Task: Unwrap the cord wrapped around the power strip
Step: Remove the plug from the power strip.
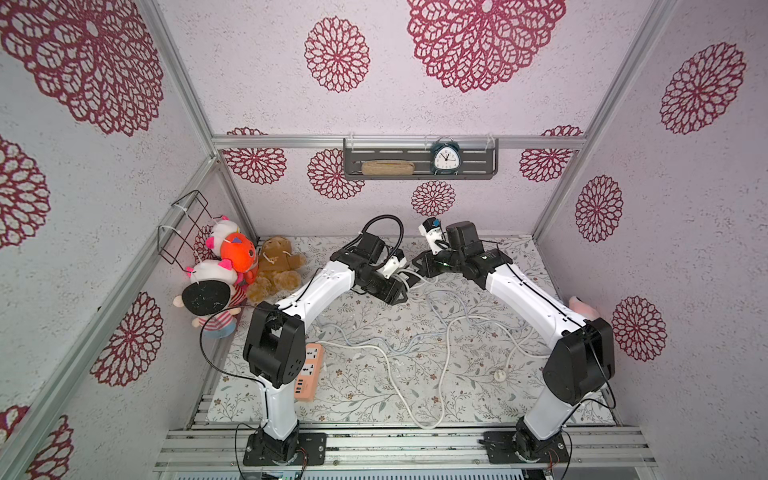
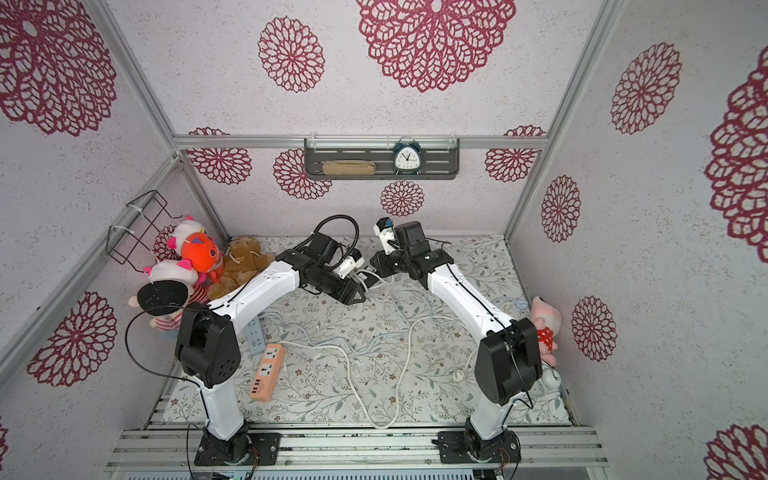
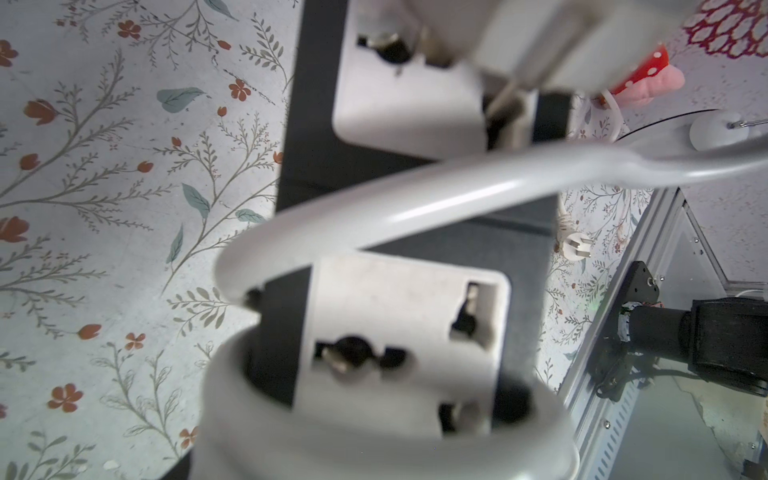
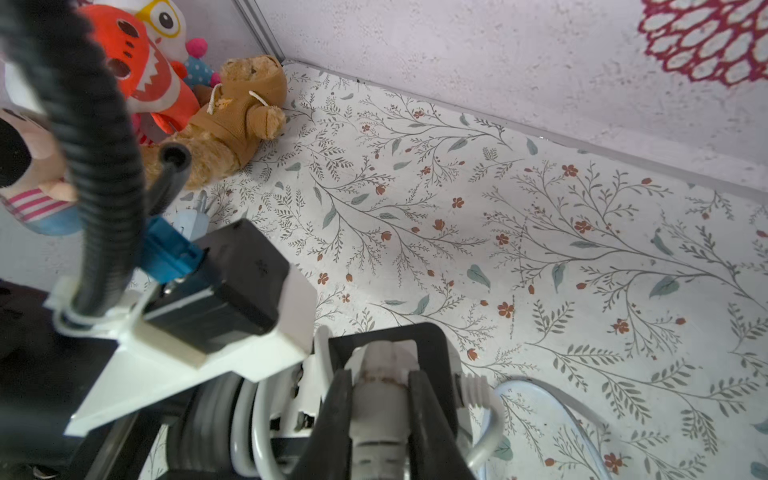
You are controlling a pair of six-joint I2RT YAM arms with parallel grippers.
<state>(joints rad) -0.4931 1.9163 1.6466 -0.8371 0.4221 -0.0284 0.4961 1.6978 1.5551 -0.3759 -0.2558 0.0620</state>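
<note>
Twelve o'clock: right gripper clamps white plug; dark white-socketed power strip hides whether left gripper grips.

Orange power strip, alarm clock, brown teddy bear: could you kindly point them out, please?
orange power strip (image 2: 268, 371), in a top view, socket face
alarm clock (image 2: 407, 160), in a top view, dial
brown teddy bear (image 2: 242, 268), in a top view, torso

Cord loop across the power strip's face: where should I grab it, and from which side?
Take the cord at the crest of its arc, where it bows over the power strip between the two sockets. Come from the socket-face side, straddling the cord: there it appears to stand off the dark body, so a hand could probably close around it.
</note>
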